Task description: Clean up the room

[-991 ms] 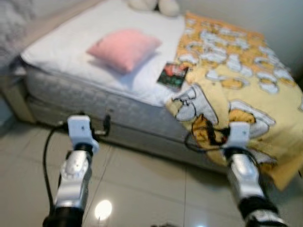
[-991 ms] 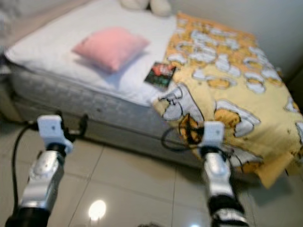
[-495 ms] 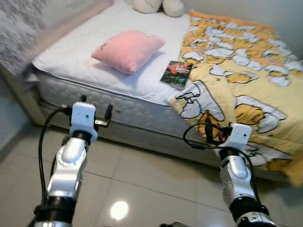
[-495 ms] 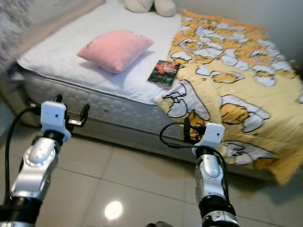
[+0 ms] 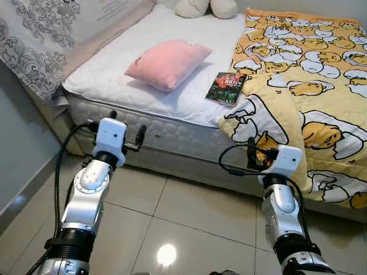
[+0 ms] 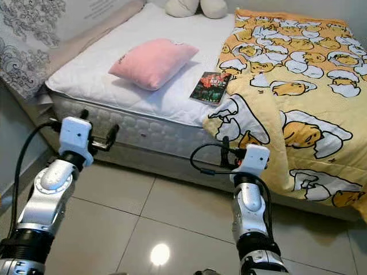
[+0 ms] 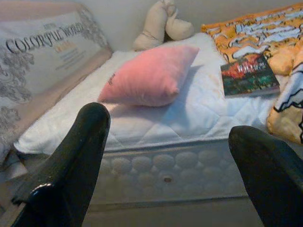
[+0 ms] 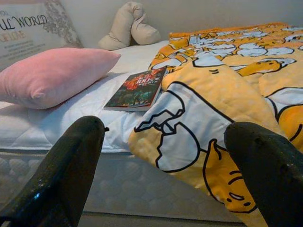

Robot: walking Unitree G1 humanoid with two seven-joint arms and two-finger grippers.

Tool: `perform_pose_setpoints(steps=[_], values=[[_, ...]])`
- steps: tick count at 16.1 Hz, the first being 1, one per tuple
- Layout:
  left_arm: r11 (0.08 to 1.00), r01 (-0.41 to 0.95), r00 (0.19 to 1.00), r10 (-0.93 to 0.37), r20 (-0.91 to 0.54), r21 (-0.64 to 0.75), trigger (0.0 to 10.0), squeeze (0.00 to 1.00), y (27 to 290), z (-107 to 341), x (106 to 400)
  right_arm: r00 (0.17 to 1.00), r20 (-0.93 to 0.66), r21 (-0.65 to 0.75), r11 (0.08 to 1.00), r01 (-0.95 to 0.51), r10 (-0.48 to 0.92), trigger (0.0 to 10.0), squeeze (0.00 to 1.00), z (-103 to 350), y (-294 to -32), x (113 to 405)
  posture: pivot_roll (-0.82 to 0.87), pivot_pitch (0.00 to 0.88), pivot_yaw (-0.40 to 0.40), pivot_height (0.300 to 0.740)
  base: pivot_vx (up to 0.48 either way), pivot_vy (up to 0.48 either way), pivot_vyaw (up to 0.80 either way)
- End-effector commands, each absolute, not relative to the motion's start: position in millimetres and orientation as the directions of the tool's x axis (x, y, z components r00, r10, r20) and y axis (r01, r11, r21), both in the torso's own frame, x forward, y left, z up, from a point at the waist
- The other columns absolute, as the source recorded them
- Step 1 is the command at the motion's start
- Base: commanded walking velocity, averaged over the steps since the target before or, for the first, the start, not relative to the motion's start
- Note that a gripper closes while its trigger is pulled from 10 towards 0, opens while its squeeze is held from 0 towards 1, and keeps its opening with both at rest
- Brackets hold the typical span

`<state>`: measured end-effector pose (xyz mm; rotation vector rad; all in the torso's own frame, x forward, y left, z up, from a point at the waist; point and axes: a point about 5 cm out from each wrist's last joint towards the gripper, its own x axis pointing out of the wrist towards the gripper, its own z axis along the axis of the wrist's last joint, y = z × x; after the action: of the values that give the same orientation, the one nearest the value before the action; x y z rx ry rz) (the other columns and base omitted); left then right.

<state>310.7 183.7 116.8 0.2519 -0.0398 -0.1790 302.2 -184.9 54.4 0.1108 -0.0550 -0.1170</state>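
Book point(image 5: 226, 87) — flat near the bed's point(image 5: 172, 129) front edge, stiff, light; I'd pinch its overhang-free spine. Left tool point(image 7: 165, 142) and right tool point(image 8: 165, 142) — both spread wide, empty.

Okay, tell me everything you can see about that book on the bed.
The book is a thin paperback with a dark cover printed in red and green; its title is too small to read. It lies flat and closed, cover up, on the white mattress, near the front edge. The pink pillow lies beside it, apart from it, toward the robot's left. The folded edge of the yellow cartoon blanket lies against its other side.
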Motion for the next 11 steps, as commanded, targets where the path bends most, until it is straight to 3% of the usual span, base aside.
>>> perform_pose_setpoints(steps=[1,4,7,11], values=[[0.95,0.178,0.983,-0.186,0.007,0.258,10.0,0.0,182,115,312,0.991,0.056,0.099,0.988,0.118,-0.124,10.0,0.0,55,-189,302,0.11,0.0,0.035,0.74,0.0,0.0,0.0],[0.949,0.189,0.981,-0.192,-0.014,0.253,10.0,0.0,181,109,310,0.987,0.061,0.097,0.985,0.142,-0.149,10.0,0.0,56,-193,301,0.1,0.0,0.049,0.74,0.0,0.0,0.0],[0.946,0.194,0.981,-0.195,-0.023,0.259,10.0,0.0,187,108,310,0.988,0.051,0.095,0.986,0.139,-0.145,10.0,0.0,52,-185,298,0.09,0.0,0.061,0.74,0.0,0.0,-0.78],[0.949,0.226,0.974,-0.227,-0.023,0.22,10.0,0.0,190,104,311,0.989,0.058,0.094,0.987,0.129,-0.135,10.0,0.0,54,-176,301,0.1,0.0,0.03,0.74,0.0,0.0,0.0]])
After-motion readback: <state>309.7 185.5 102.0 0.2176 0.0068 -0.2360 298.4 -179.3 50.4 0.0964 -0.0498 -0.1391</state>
